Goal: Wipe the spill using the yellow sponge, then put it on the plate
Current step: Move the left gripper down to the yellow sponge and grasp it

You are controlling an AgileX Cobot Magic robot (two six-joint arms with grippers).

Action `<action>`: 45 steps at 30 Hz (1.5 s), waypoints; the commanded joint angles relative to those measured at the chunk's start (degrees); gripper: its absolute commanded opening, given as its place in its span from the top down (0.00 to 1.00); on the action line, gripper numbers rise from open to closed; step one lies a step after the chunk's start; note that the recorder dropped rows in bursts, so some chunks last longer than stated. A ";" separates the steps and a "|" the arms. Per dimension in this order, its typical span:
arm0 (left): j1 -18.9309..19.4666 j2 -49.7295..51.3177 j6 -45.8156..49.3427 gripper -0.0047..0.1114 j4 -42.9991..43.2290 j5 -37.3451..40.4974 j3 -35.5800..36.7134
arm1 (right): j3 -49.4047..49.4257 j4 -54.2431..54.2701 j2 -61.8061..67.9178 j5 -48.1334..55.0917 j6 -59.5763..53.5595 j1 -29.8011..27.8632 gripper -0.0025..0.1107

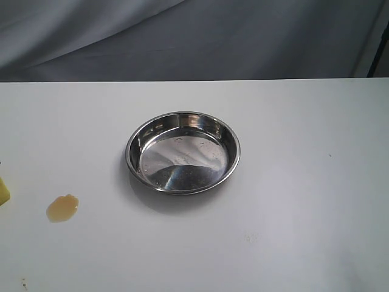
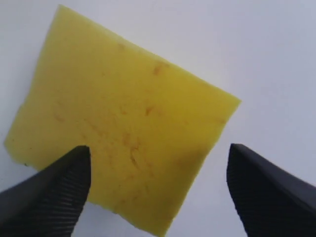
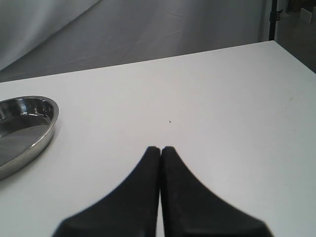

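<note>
0 of 2 steps done: spill [image 1: 62,207] unwiped, plate [image 1: 182,115] bare; left gripper [image 2: 159,165], jaws spread wide, hangs over yellow sponge [image 2: 123,118], holding nothing.

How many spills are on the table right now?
1. In the exterior view the spill lies lower left of the plate; others could be out of frame.
</note>
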 commanded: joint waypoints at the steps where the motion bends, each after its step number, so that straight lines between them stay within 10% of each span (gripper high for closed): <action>1: 0.03 0.37 0.71 0.33 1.98 -2.30 2.48 | 0.21 0.24 -0.37 0.01 -0.13 -0.29 0.98; 15: 0.03 4.53 1.79 0.40 2.22 -6.65 5.44 | 0.21 0.24 -0.37 0.01 -0.13 -0.29 0.98; 28: 0.03 5.92 1.79 0.96 1.78 -6.50 5.44 | 0.21 0.24 -0.37 0.01 -0.13 -0.29 0.98; 45: -3.69 3.59 3.71 0.96 -4.36 -6.32 5.09 | 0.21 0.24 -0.37 0.01 -0.13 -0.29 0.98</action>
